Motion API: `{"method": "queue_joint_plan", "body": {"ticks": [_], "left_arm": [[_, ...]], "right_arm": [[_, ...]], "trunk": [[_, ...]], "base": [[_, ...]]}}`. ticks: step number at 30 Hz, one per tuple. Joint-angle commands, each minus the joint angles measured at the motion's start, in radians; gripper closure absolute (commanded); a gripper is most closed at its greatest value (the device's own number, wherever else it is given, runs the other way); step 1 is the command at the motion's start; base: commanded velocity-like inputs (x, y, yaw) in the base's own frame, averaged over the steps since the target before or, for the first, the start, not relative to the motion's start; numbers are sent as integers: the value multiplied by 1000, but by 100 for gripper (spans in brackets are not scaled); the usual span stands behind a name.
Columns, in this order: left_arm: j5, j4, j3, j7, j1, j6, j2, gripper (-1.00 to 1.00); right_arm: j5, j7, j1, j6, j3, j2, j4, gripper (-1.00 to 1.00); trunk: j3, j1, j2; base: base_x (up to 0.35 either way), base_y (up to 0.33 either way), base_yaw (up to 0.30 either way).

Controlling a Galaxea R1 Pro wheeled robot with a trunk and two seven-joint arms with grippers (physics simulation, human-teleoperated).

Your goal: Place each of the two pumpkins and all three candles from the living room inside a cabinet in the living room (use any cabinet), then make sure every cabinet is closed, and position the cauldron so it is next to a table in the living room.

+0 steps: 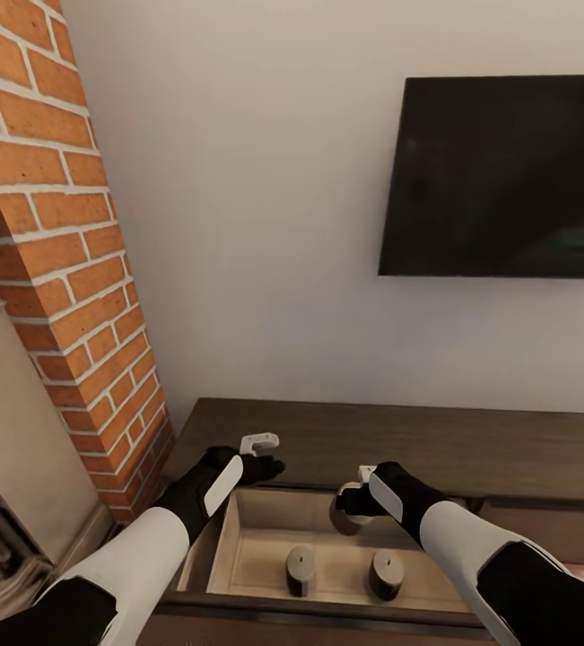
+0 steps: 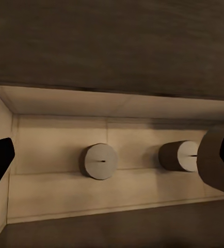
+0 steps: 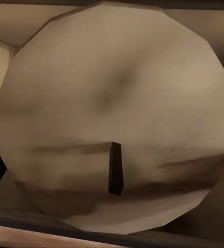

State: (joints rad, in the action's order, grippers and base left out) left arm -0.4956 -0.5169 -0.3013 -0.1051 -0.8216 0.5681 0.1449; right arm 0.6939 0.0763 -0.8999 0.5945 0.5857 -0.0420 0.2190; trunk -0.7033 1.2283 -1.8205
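The dark brown cabinet (image 1: 435, 444) stands against the wall with a light-lined drawer (image 1: 226, 538) pulled open. Two grey-tan candles (image 1: 300, 570) (image 1: 387, 574) stand upright on the drawer floor, and they are seen again as candles (image 2: 100, 161) (image 2: 178, 156) in the left wrist view. My right gripper (image 1: 356, 502) is shut on a third candle (image 1: 344, 519) (image 3: 112, 103) just above the drawer's back part. My left gripper (image 1: 260, 442) hangs open over the cabinet top at the drawer's back left corner, holding nothing. The pumpkins, cauldron and table are out of view.
A red brick fireplace column (image 1: 67, 269) rises close on the left, with a grey surround (image 1: 13, 431) below it. A black TV (image 1: 507, 170) hangs on the white wall above the cabinet. The drawer's front edge (image 1: 327, 606) is close to my arms.
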Motion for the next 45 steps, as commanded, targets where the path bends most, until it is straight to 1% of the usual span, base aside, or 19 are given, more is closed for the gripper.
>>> {"method": "queue_joint_plan", "body": {"ticks": [1,13,20,26,45], "left_arm": [[-11,-2,-5,-10,-1,3,-1,-100],[-11,-2,-5,-8,-1,3,0,-100],[-11,-2,-5,-8,-1,3,1,-100],[-11,-2,-5,-7,-1,3,1,-100],[-11,-2,-5,-7,-1,3,1,-100]], "right_arm": [[10,8,-1,4,6,0,2,100],[9,8,0,4,8,-1,2,100],[11,5,1,0,9,-1,2,100],[10,6,2,-1,10,-1,2,100],[2,13,2,2,14,0,2,100]], "trunk": [[-3,0,-1],[-21,0,-1],[-32,0,-1],[-33,0,-1],[-59,0,-1]], "base": [[0,0,85],[0,0,71],[0,0,-101],[0,0,-10],[0,0,112]]}}
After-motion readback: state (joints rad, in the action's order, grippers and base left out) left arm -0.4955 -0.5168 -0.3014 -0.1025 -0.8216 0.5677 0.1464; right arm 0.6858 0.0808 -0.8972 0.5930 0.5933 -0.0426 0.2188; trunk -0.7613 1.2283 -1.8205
